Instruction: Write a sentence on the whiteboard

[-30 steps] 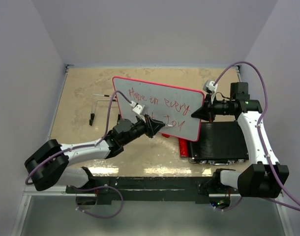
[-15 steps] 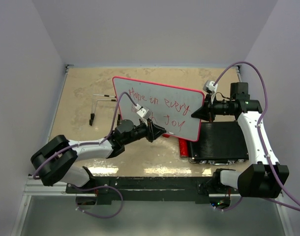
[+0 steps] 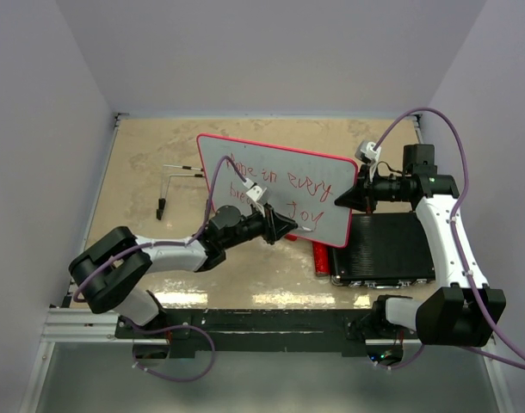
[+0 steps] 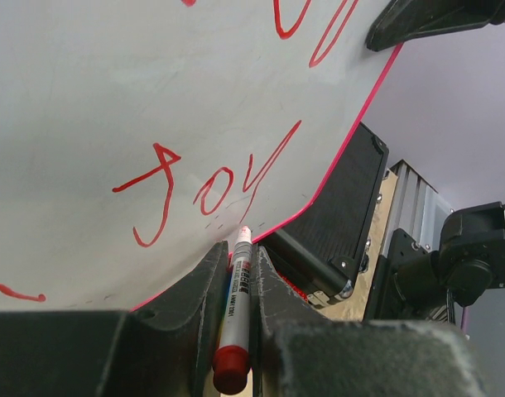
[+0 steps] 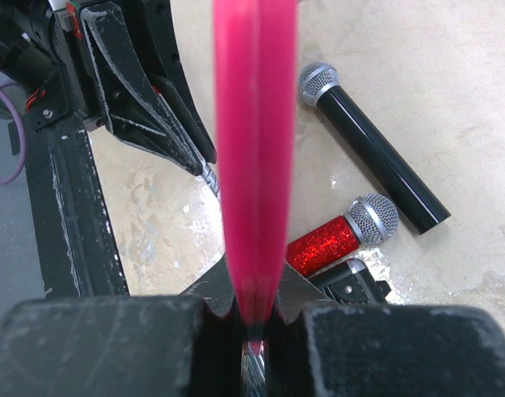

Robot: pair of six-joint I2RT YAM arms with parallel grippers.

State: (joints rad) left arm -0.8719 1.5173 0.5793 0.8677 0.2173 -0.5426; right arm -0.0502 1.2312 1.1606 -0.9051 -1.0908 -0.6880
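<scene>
The whiteboard (image 3: 271, 168), white with a red frame, is held tilted up off the table. My right gripper (image 3: 342, 198) is shut on its right edge, which shows as a red strip (image 5: 254, 149) in the right wrist view. The sentence (image 3: 284, 185) is in red, two lines ending in "joy" (image 4: 211, 186). My left gripper (image 3: 288, 228) is shut on a marker (image 4: 236, 306) with a red rear cap. The marker's tip (image 4: 243, 232) sits at the board's lower edge just below "joy".
A black ribbed case (image 3: 387, 249) lies under the board's right side. A red glitter microphone (image 5: 339, 236) and a black microphone (image 5: 368, 149) lie on the table. A thin metal stand (image 3: 172, 185) lies at the left.
My left gripper has moved right along the board's lower part with the marker, and the second line is unchanged. The right gripper and board have stayed put.
</scene>
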